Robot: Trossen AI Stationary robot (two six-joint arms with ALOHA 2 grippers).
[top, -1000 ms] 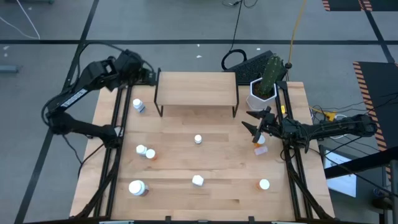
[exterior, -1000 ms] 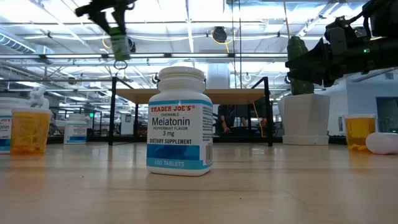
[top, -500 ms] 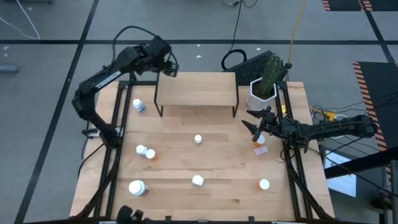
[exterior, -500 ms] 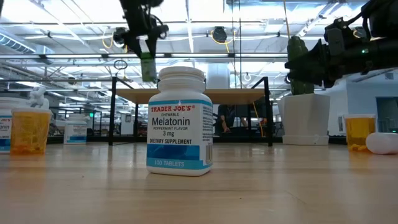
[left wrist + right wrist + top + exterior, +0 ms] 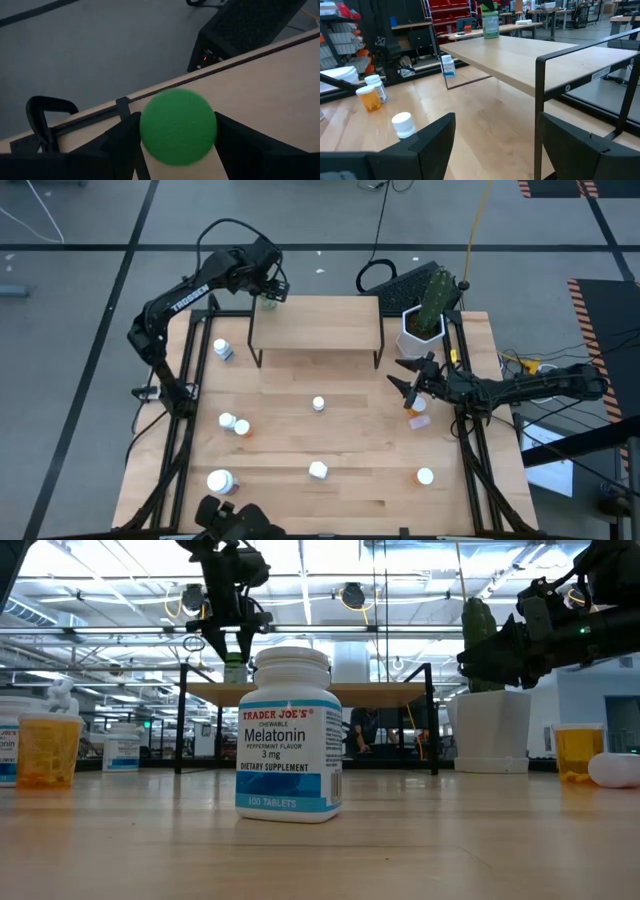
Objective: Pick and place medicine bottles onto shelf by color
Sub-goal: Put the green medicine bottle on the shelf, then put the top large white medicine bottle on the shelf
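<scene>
Swinging over since the earlier frame, the left pincer (image 5: 268, 298) now pinches a green-capped pill bottle (image 5: 178, 126) at the low light-wood shelf's (image 5: 315, 320) back-left corner; the other bottles remain on the desk (image 5: 330, 440). Right pincer (image 5: 408, 376) waits, spread.

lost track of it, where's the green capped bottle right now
The green-capped bottle is clamped in the left gripper at the far left corner of the shelf, seen from above; the right wrist view shows it right at the board, contact unclear.

Green cap (image 5: 178, 126): blurring, hiding the bottle body beneath. Pale bottle (image 5: 616, 770): being cut by frame edge. Labels on far bottles (image 5: 448, 65): too small for reading.
</scene>
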